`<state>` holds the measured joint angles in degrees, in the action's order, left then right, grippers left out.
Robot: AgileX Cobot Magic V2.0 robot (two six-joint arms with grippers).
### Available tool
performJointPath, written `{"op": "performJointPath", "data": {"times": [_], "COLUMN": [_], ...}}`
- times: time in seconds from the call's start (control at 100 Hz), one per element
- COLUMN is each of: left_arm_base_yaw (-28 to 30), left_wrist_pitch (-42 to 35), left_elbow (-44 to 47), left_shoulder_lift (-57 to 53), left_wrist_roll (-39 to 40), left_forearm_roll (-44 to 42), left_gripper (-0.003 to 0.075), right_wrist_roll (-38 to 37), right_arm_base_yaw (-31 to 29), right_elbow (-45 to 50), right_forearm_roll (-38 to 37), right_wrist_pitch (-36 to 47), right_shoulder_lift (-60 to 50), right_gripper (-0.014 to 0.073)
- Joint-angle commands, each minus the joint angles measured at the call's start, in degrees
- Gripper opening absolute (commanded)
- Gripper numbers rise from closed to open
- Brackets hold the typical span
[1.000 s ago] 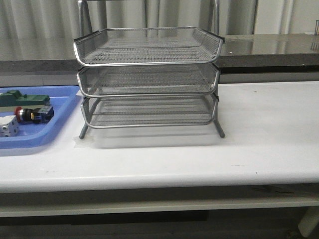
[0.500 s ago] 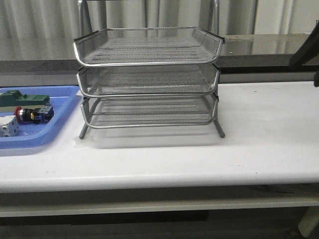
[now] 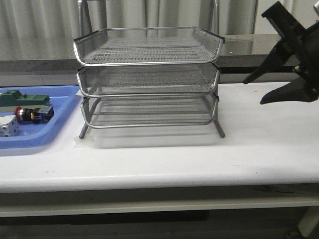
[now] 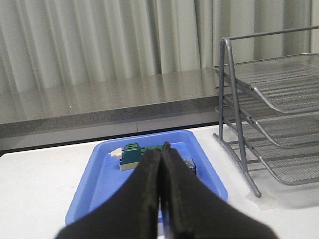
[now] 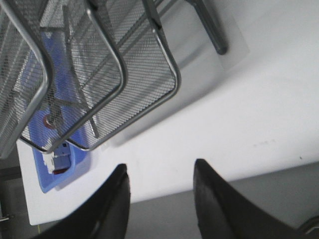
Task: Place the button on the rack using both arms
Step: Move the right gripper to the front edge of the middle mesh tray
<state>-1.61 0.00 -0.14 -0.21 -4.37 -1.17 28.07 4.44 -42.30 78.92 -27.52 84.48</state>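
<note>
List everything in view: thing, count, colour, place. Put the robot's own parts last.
rack: one, silver wire mesh, three tiers, mid-table
tray: one, blue plastic, on the table left of the rack
button: one, red cap, dark body, lying in the tray
green block: one, in the tray behind the button
white block: one, in the tray, at the front view's left edge
table: one, white
left gripper: one, black, shut, empty, facing the tray
right gripper: one, black, open, empty, right of the rack
</note>
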Motion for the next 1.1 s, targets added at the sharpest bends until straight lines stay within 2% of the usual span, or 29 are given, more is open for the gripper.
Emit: {"op": "performJointPath", "data": {"times": [0.0, 0.15, 0.2, 0.49, 1.09], "left_arm_base_yaw": [-0.03, -0.03, -0.03, -0.03, -0.03], "left_wrist_pitch": [-4.18, -4.18, -4.18, -4.18, -4.18], "left_elbow": [3.15, 3.15, 3.15, 3.15, 3.15], "left_shoulder_lift": [-1.88, -1.88, -1.88, -1.88, -1.88], "left_wrist_roll": [0.57, 0.57, 0.57, 0.57, 0.57], "left_forearm_roll": [0.60, 0.60, 0.60, 0.60, 0.60], "left_gripper": [-0.0021, -0.0021, -0.0021, -0.0021, -0.0021], "right_wrist_roll": [9.55, 22.31, 25.53, 25.92, 25.92], "right_arm_base_yaw": [-0.28, -0.28, -0.28, -0.28, -0.28], "right_elbow": [-1.76, -1.76, -1.76, -5.11, -12.31], "right_forearm_roll": [11.79, 28.59, 32.14, 32.07, 32.07], "right_wrist_pitch": [-1.14, -7.03, -9.69, -15.55, -16.60], "right_shoulder_lift": [0.76, 5.35, 6.94, 13.73, 17.60], "right_gripper": [0.0330, 0.0330, 0.0330, 0.0330, 0.0330]}}
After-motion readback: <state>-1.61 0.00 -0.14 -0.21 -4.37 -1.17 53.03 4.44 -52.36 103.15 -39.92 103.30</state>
